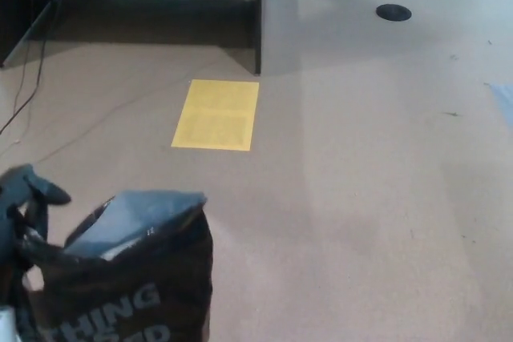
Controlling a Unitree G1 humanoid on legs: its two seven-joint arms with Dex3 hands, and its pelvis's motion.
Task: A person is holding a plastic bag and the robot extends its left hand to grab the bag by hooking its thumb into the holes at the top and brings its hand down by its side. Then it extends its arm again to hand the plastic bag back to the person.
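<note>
Low in the near left corner of the head view we note the black plastic bag, hanging with its pale printed lettering cut off by the bottom edge and its mouth gaping open toward us. Just left of it, at the picture's edge, sits the left hand: dark fingers curl over the bag's top, and the bunched plastic at that corner looks drawn up into them, so we judge the hand closed on the bag's handle, though the thumb and the holes themselves are hidden. The bag thus lies directly beside and below the hand, touching it at the upper left corner and sagging away to the right. The right hand does not show. We read the step as carrying the bag down at the robot's side; to do it well, we would hold the hook firm, lower slowly so the load does not swing, and keep the handle from sliding off. Farther out, a yellow sheet lies flat on the tan floor, well apart from the bag. Beyond that stands a grey post, and a dark round disc sits on the floor at far right. No person shows.
</note>
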